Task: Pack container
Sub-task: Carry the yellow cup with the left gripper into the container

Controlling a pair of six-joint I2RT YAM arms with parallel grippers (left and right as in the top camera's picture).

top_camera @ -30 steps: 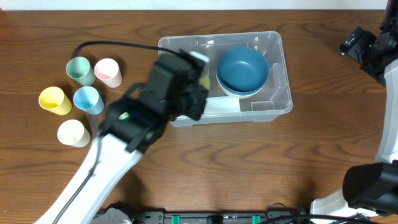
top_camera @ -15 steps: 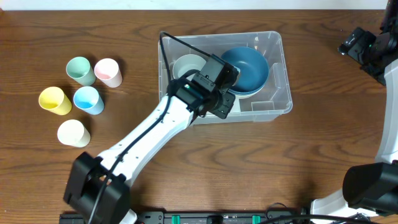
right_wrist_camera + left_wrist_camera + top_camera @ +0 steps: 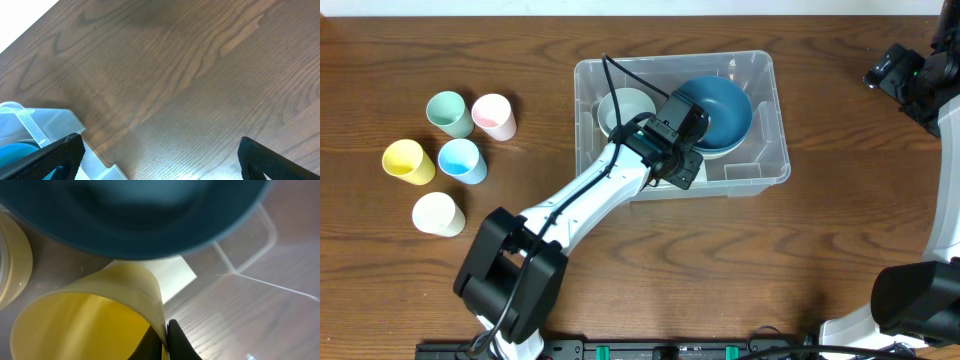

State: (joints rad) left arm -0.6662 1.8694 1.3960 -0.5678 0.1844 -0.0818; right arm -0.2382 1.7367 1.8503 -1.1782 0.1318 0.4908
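The container [image 3: 765, 75] sits on the tabletop [image 3: 770, 260] close to the far edge, roughly midway between the left and right edges. It already holds a blue bowl [image 3: 720, 105] at its right end and a cream bowl [image 3: 620, 105] at its left. The left arm reaches in from the near edge, and in the wrist view its left tool [image 3: 164, 339] is shut tight on the rim wall of a yellow cup [image 3: 90, 320]. One dark finger shows outside the wall and the other appears to be inside. The cup hangs mouth toward the camera, low over the container's floor by the pale label [image 3: 172, 275], with the blue bowl just beyond it and the cream bowl off to one side. Pinching the thin rim probably lets the tool lower the cup into the narrow gap between the bowls and the near wall without its fingers fouling either bowl. I cannot tell whether the cup's base touches the floor yet. The loose cups [image 3: 461, 160] cluster near the left edge, within the left arm's reach and apparently next to be packed. The right tool [image 3: 160, 147] is spread wide with nothing in it, parked over bare wood by the far right corner, clear of the container.
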